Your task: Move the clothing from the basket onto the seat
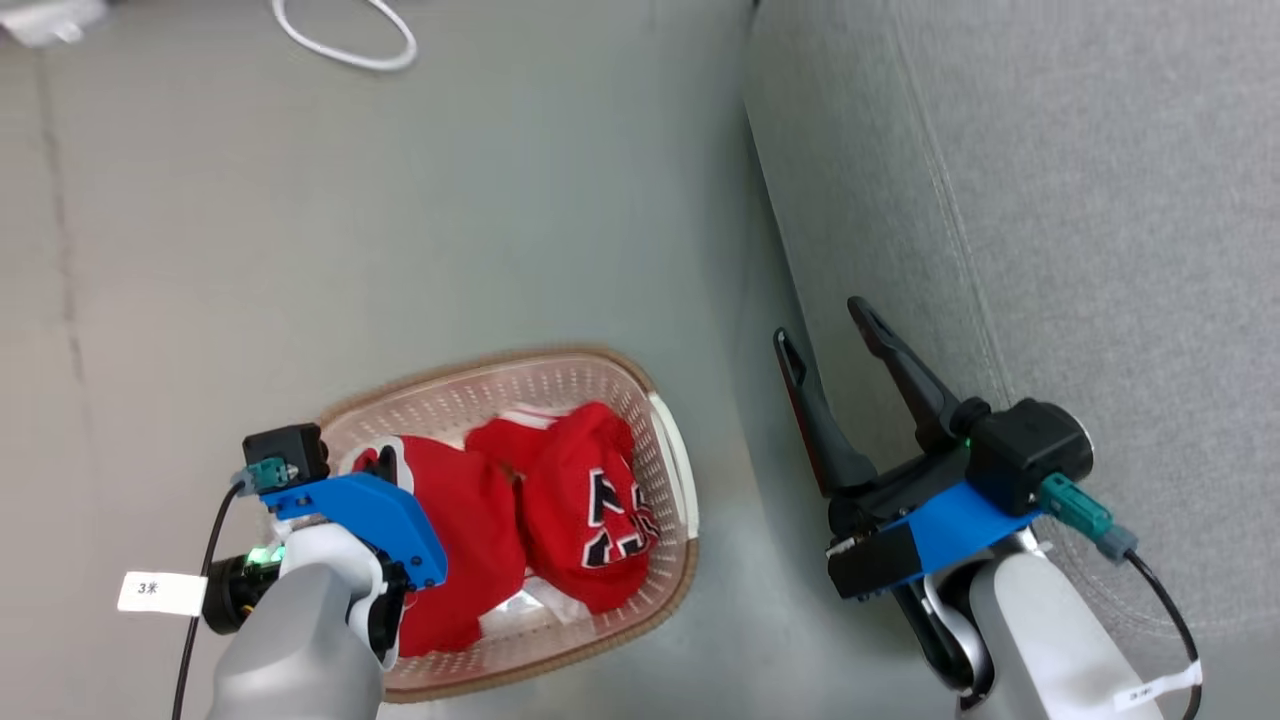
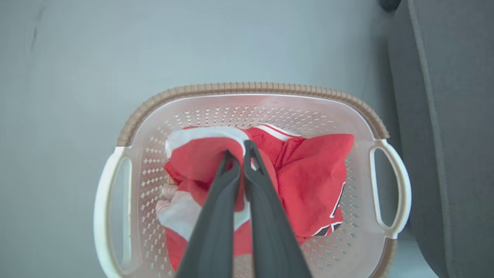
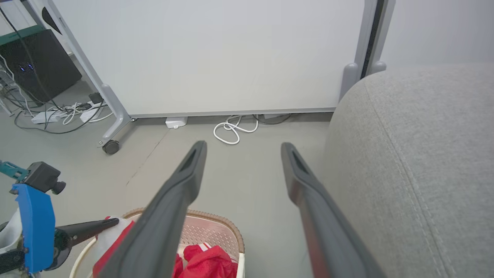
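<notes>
Head view, lower middle of the frame: the basket [image 1: 500, 360] sits on the grey floor [image 1: 500, 200], both red garments inside it. Its white handle on the right end faces the seat [image 1: 1100, 200], which fills the right side; basket and seat are near but apart.

In the left wrist view the basket's long axis runs left to right, with a handle at each end. The lettered garment [image 2: 312, 185] lies bunched in the right half, black-and-white trim at its lower edge. The plain red garment [image 2: 193, 158] is in the left half, its white-banded edge uppermost.

The left gripper [image 2: 239, 156] points down into the basket, fingers pressed narrow together with a fold of the plain red garment pinched between them.

The right gripper [image 1: 822, 325] hangs over the floor just beside the seat's front edge, fingers spread wide and holding nothing, pointing to the upper left.

A white cable [image 1: 350, 50] loops at the upper left.
</notes>
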